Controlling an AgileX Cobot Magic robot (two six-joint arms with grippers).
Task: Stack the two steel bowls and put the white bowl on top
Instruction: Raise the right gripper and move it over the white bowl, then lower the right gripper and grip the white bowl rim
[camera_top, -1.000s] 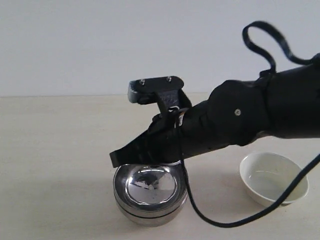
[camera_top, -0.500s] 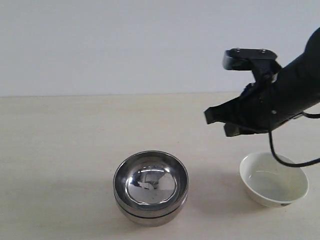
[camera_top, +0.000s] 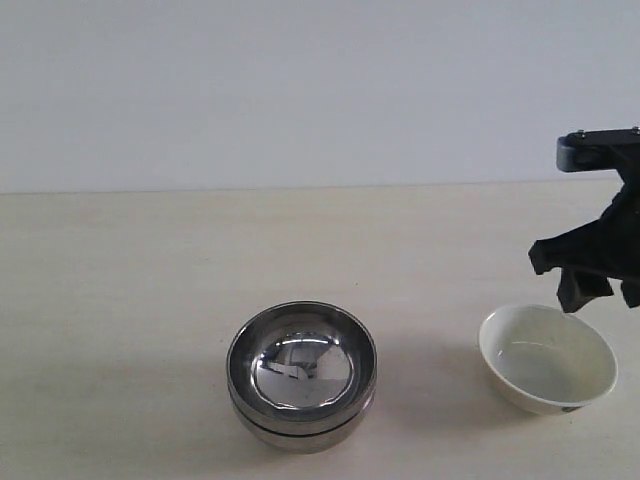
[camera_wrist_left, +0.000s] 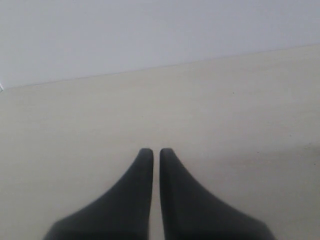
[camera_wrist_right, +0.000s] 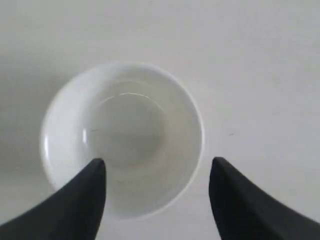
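Steel bowls (camera_top: 301, 375) nested midway along the front edge of the surface (camera_top: 120, 280), white bowl (camera_top: 546, 358) apart near its front right corner. Right tool (camera_wrist_right: 157, 164) spread wide, empty, above that bowl. Left tool (camera_wrist_left: 156, 152), seen solely in its own wrist view, narrow and empty.

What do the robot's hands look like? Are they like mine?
Not like yours. The left gripper and the right gripper are black. Each has just two smooth fingers, wide at the base and narrowing to rounded tips, like fins. A boxy dark block tops the right one. No markings show.
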